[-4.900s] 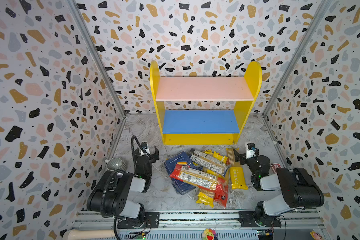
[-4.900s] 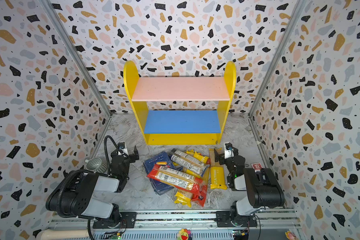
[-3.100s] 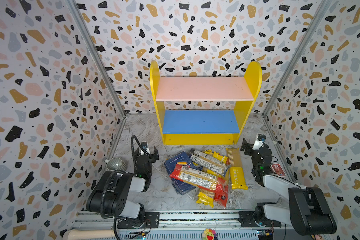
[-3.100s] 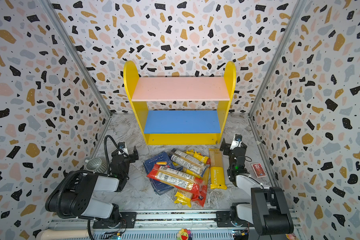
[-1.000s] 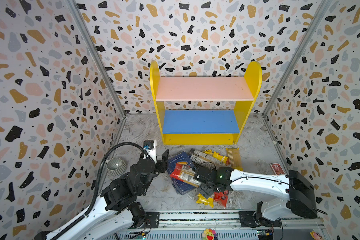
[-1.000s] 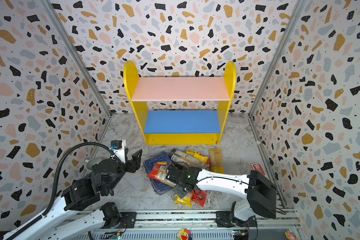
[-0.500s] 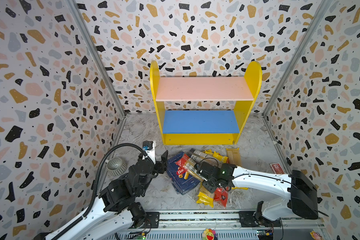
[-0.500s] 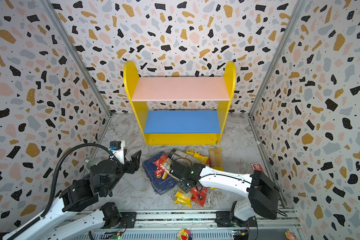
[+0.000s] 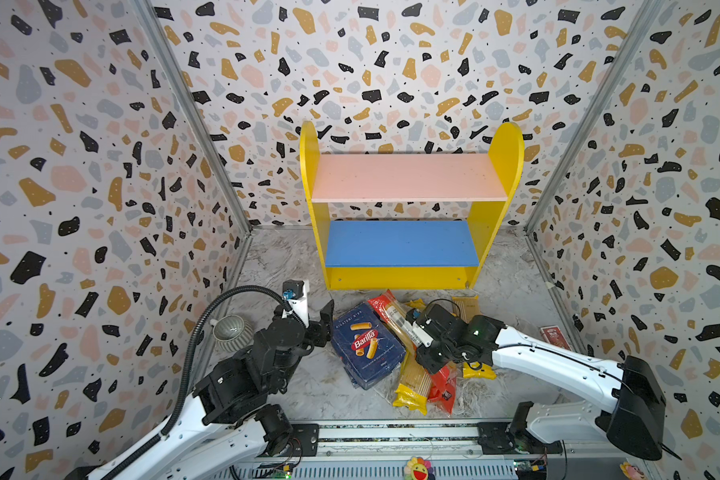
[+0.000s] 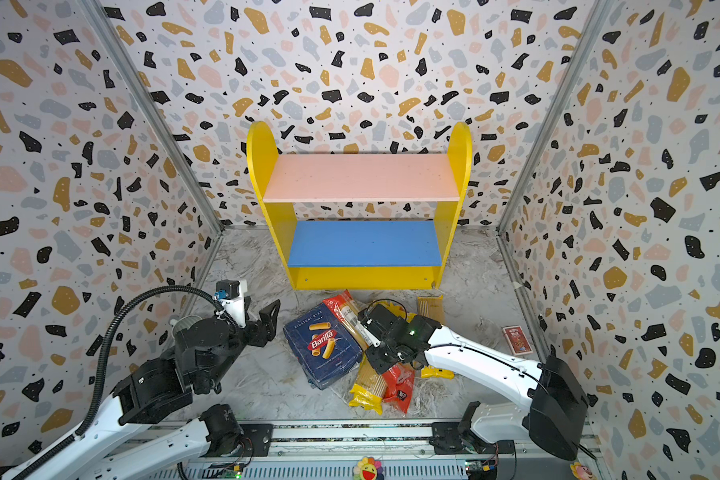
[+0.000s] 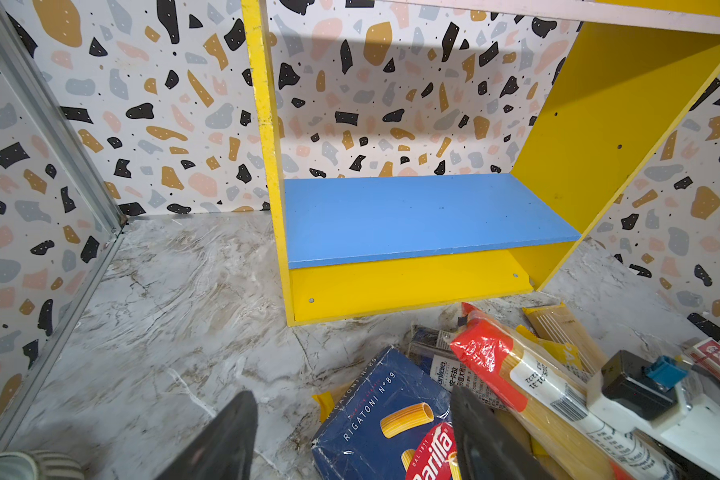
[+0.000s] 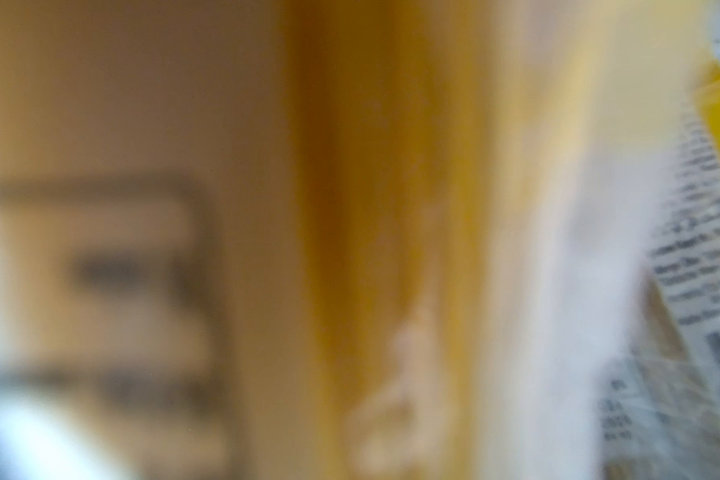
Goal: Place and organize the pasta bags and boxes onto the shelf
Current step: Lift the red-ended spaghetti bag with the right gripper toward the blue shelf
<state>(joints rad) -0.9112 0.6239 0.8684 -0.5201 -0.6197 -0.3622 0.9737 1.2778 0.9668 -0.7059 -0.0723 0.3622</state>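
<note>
Lifted just now, one red-and-clear plastic spaghetti bag (image 9: 391, 316) is riding in the clamped right claw (image 9: 417, 334); left claw (image 11: 352, 399) is gaping empty at its nine o'clock.

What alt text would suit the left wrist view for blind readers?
The open left gripper frames a blue Barilla rigatoni box on the marbled floor beside a red spaghetti bag; behind stands the yellow shelf, its blue board empty.

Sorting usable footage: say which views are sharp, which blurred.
Right wrist view: almost wholly out of focus, a pasta bag filling it; only label print reads. Left wrist view: sharp, rigatoni box lettering legible. Both top views: sharp, evenly lit.
</note>
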